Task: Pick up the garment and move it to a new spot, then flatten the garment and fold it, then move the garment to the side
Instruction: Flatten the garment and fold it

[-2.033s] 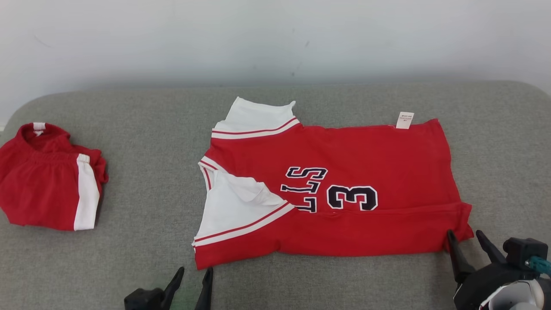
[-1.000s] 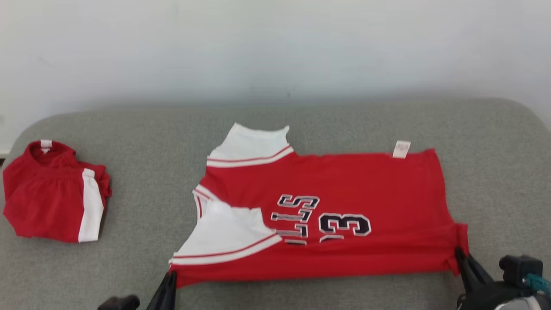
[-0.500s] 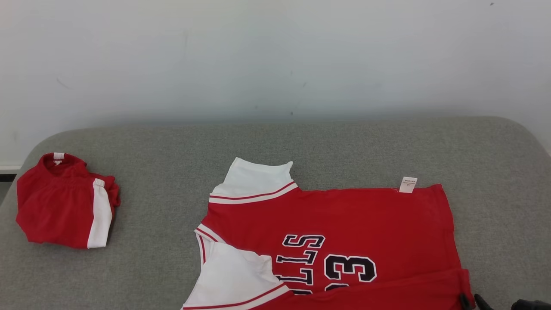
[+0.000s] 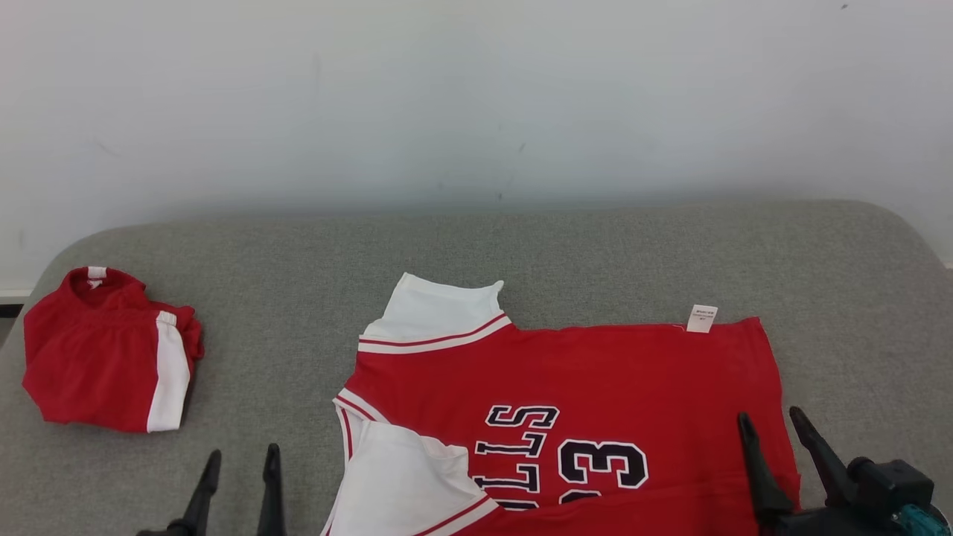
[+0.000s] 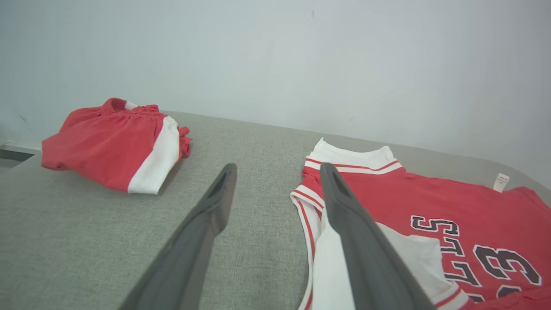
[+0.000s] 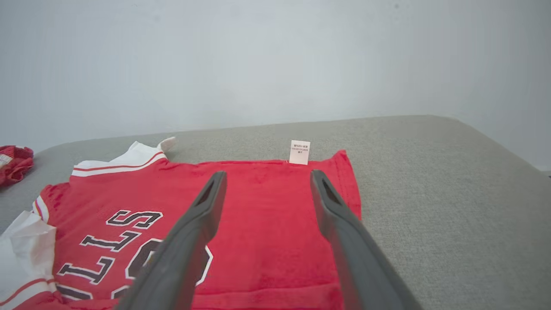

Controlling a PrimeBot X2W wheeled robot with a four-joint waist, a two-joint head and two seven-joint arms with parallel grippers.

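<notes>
Head view: the grey fabric surface (image 4: 595,246) bears the red-and-white cotton jersey (image 4: 610,372), spread flat near the front, with folded red shorts (image 4: 89,372) well to its left. The left gripper (image 4: 243,450) and right gripper (image 4: 769,414) both gape wide, gripping nothing.

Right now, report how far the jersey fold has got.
Done: the jersey lies flat on the grey cushion, with its near edge turned over in one long fold. In hand: nothing; the left gripper and right gripper are both open and grip no cloth. Left: the far sleeve sticks out unfolded, so the remaining folds, then moving it to the side.
</notes>
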